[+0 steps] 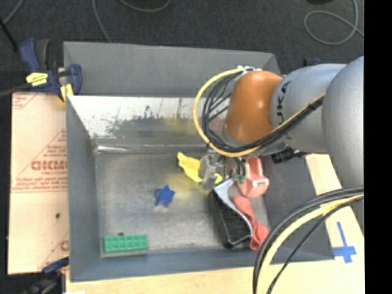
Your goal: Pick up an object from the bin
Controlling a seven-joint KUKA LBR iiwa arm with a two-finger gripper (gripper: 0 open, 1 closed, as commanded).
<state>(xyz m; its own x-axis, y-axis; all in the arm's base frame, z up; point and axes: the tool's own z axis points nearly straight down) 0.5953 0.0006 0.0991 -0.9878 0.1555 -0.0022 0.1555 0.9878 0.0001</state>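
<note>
Grey metal bin (122, 164), end effector (212, 171) tucked under its orange cover (251, 106), can't tell if it's apart or together, just beside one yellow piece (188, 164) toward the back edge, one blue star (163, 194), one green brick (125, 244) front-left corner, black-and-pink heap (229, 225) half hidden, right edge

My grey arm (324, 109) reaches in from the right, wrist turned downward. Its orange cover (251, 106) faces up, and black and yellow cables (205, 112) loop round its left side.
</note>
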